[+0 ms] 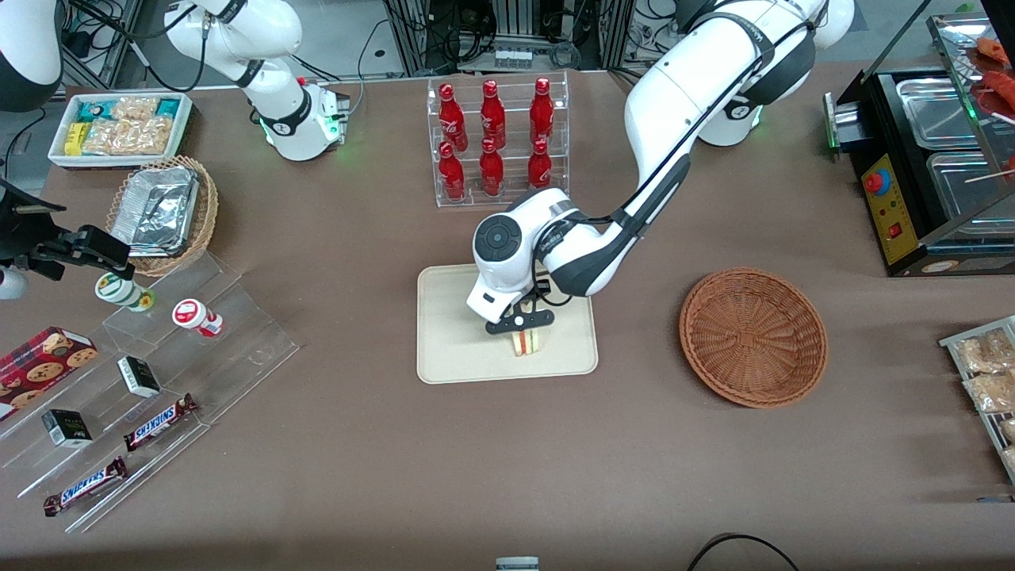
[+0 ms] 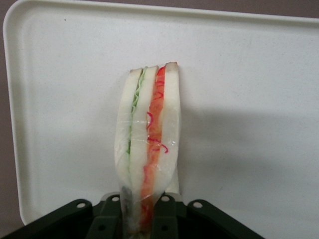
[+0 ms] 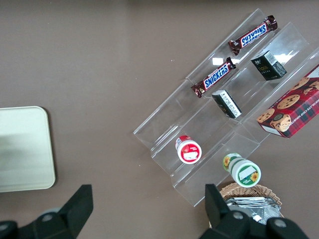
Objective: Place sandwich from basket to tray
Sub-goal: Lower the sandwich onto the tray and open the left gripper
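Observation:
My left gripper [image 1: 523, 331] hangs over the cream-beige tray [image 1: 452, 349] and is shut on the sandwich [image 1: 526, 342], a clear-wrapped wedge of pale bread with red and green filling. In the left wrist view the sandwich [image 2: 148, 134] stands on edge between the fingers [image 2: 107, 219], its lower edge at or just above the tray's surface [image 2: 249, 99]; I cannot tell whether it touches. The reddish-brown wicker basket [image 1: 753, 337] sits empty on the table, toward the working arm's end, beside the tray.
A clear rack of red bottles [image 1: 498, 139] stands farther from the camera than the tray. A stepped clear display [image 1: 151, 381] with snack bars and cups, a tan basket of foil containers [image 1: 162, 210] and a white snack bin [image 1: 119, 127] lie toward the parked arm's end.

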`<state>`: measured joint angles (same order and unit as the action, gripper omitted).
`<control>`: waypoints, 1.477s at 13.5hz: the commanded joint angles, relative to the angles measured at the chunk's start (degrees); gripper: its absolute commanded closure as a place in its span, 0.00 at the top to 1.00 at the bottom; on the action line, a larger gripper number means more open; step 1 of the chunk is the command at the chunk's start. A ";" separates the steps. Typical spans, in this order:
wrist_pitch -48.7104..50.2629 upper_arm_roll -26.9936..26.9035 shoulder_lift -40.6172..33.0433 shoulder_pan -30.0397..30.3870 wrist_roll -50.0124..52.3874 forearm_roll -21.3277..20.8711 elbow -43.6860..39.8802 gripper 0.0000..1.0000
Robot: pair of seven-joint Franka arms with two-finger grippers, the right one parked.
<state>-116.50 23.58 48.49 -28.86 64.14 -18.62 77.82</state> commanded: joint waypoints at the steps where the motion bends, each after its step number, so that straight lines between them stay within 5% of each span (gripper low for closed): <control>1: 1.09 -0.29 0.82 -0.93 1.51 -1.06 -2.32 1.00; 7: 10.30 0.41 -1.55 -0.67 1.25 0.16 -7.06 1.00; 10: 13.04 0.15 -6.11 0.38 0.29 6.13 -7.07 1.00; 13: 16.73 0.07 -9.37 0.74 -4.89 6.41 -7.42 1.00; 20: 22.89 0.06 -19.64 9.42 -11.76 11.42 -1.29 1.00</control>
<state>-94.31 23.73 34.57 -22.15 53.45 -8.76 70.75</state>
